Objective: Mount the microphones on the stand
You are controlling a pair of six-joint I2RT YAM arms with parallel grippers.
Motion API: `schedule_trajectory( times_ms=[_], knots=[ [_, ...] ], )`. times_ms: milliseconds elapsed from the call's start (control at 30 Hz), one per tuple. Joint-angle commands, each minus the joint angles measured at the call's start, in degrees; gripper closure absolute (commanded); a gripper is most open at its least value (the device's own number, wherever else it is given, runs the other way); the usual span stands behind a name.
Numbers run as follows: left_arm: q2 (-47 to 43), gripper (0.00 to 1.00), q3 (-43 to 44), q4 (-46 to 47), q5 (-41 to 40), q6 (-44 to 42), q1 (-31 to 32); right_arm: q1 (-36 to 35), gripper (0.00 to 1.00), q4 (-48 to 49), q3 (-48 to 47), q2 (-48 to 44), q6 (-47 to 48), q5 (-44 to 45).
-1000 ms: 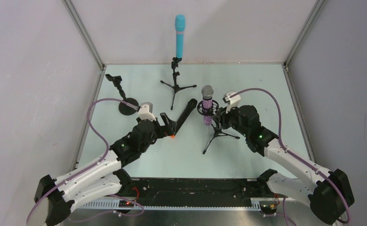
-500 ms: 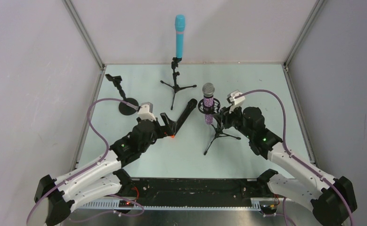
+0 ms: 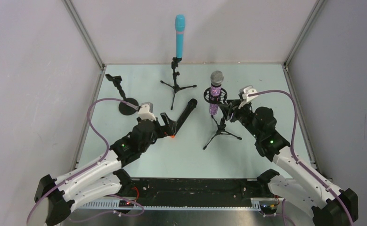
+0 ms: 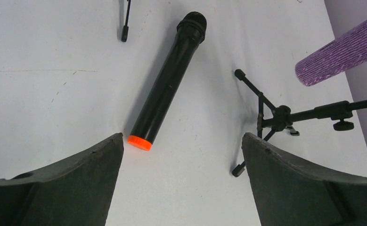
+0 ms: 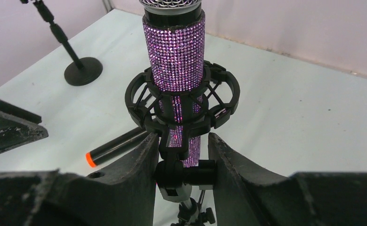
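all but lifted stand and its purple mic sat on counter (image 3: 266, 89): right pincer (image 5: 183, 141) narrow, clamped on tripod stand (image 3: 222, 132) neck, purple mic (image 5: 174, 52) seated in shock mount (image 5: 136, 94) just above it; left pincer (image 4: 182, 139) wide, black mic (image 4: 167, 89) flat just ahead; turquoise mic (image 3: 179, 40) upright far beyond

Table (image 3: 139, 84) holds black microphone (image 3: 183, 114), tripod (image 3: 174, 87), round-based stand (image 3: 127, 105).

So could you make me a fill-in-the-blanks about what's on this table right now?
The black mic lies flat on the ___. The back mic is ___. The open left gripper hangs over the black mic's ___ end. The right gripper clamps the stand under the ___ mic.
Missing: table; blue; orange; purple.
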State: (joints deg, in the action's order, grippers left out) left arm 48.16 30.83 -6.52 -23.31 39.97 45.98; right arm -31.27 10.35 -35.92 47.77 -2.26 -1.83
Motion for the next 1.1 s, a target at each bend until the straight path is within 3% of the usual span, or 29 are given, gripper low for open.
schedule_trajectory(
  times_ms=[0,533,800,1067],
  knots=[
    [0.50,0.01,1.56,2.39,-0.49,-1.04,-0.19,2.40,1.00,7.66,-6.39,-0.82,2.00,1.61],
    [1.90,0.02,1.78,3.54,0.46,-1.29,-0.25,10.86,1.00,6.55,-14.81,1.60,6.11,1.80],
    [2.32,0.02,1.70,3.73,0.94,-1.29,-0.26,14.88,1.00,2.90,-18.40,1.53,10.68,8.14],
    [2.92,0.02,1.86,3.89,1.80,-1.51,-0.26,20.98,1.00,2.45,-20.86,2.60,11.09,8.51]
  ],
)
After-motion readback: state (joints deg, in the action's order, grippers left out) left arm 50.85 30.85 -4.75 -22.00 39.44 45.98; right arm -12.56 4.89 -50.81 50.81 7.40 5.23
